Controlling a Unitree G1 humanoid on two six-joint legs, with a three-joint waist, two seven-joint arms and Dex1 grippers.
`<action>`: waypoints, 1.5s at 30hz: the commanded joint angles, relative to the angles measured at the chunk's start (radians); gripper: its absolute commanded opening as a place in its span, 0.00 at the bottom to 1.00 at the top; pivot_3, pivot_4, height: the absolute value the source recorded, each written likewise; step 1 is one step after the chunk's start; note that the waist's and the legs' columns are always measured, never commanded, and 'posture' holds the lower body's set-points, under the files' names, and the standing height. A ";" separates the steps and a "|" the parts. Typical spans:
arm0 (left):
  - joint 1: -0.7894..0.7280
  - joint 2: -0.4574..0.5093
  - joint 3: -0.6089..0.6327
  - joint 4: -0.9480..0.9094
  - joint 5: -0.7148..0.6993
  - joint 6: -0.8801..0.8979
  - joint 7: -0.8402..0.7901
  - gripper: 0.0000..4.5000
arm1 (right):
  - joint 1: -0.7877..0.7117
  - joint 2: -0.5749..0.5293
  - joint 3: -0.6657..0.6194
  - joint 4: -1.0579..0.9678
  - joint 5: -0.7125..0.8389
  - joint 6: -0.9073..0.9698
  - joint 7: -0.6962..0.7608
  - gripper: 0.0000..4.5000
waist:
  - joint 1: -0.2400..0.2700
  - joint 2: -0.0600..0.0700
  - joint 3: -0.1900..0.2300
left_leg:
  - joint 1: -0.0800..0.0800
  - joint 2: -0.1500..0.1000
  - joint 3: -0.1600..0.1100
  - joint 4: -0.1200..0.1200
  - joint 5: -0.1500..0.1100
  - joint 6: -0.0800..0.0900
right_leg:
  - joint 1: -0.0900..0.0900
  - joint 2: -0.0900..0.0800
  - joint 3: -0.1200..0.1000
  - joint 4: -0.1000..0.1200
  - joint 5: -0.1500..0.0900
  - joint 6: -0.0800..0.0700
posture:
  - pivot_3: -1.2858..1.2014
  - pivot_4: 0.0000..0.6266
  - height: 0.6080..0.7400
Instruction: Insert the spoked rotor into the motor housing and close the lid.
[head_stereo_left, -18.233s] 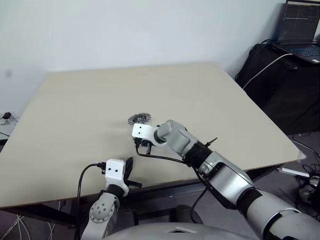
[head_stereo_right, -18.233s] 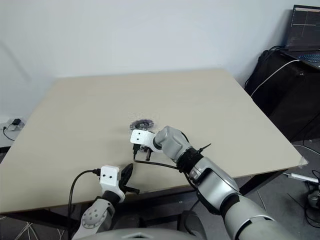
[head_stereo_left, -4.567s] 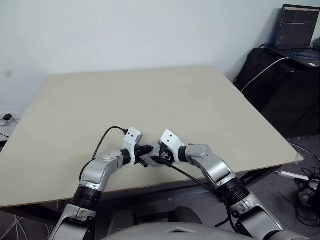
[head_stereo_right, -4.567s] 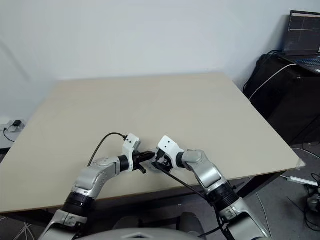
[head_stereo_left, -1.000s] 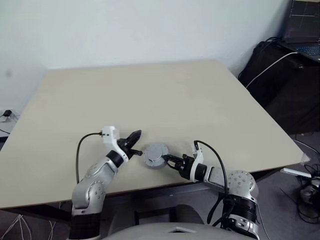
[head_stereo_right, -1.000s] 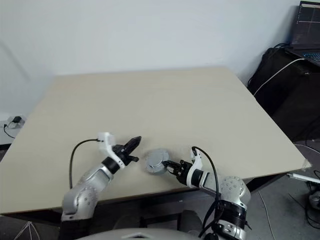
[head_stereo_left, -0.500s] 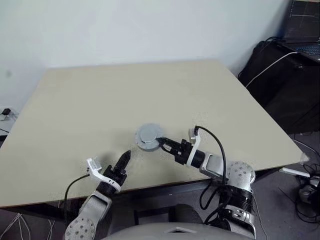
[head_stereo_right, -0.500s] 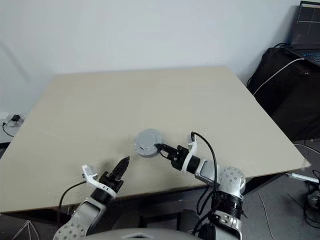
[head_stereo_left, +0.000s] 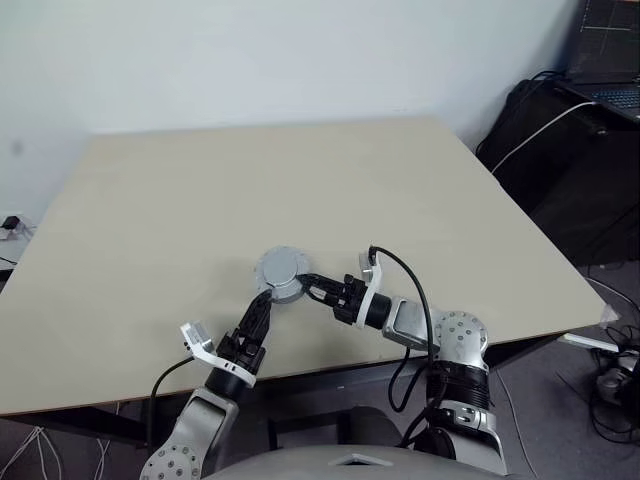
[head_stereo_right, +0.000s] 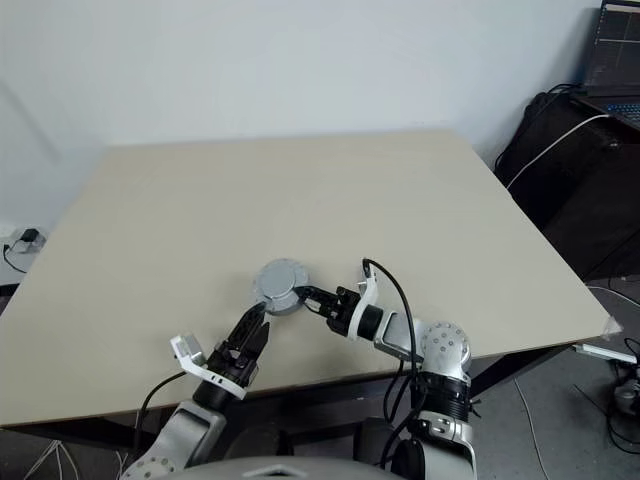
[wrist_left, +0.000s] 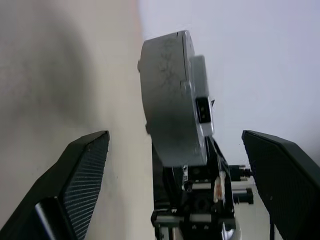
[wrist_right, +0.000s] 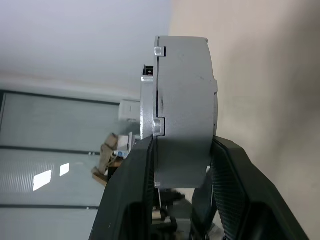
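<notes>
Right fingers (wrist_right: 227, 185) around motor housing (head_stereo_left: 279, 271) (lid (wrist_right: 150, 115) on) above beige table (head_stereo_left: 200, 200).

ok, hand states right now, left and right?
Left hand: open, holding nothing, fingers either side of the motor housing without touching.
Right hand: closed on the motor housing, lid shut on it.

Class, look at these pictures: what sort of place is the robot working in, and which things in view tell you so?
Probably an office or lab workroom, not a home. A bare beige table stands against a plain white wall, and an open laptop sits to one side, above dark bags with a white cable.
</notes>
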 joint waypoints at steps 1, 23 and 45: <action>-0.026 -0.094 -0.044 -0.012 -0.026 -0.028 -0.025 1.00 | -0.013 0.012 0.021 -0.034 0.077 0.057 0.031 0.29 | 0.000 0.000 0.000 | 0.000 0.000 0.000 0.000 0.000 0.000 | 0.000 0.000 0.000 0.000 0.000 0.000 | 0.52 0.00 1.00; -0.025 -0.082 -0.089 -0.018 -0.063 -0.067 -0.002 0.50 | 0.007 -0.006 0.018 -0.073 0.071 0.141 0.009 0.29 | 0.000 0.000 -0.002 | 0.000 0.000 0.000 0.002 0.000 0.000 | 0.001 0.000 0.000 0.001 0.001 0.001 | 0.52 0.00 1.00; -0.211 -0.040 -0.005 -0.036 -0.051 -0.236 0.258 0.48 | 0.090 -0.255 0.324 -0.314 -0.118 -0.124 0.152 1.00 | 0.007 0.000 -0.005 | 0.001 -0.001 0.000 0.004 0.001 0.001 | 0.004 0.001 0.000 0.001 0.003 0.001 | 0.52 0.00 1.00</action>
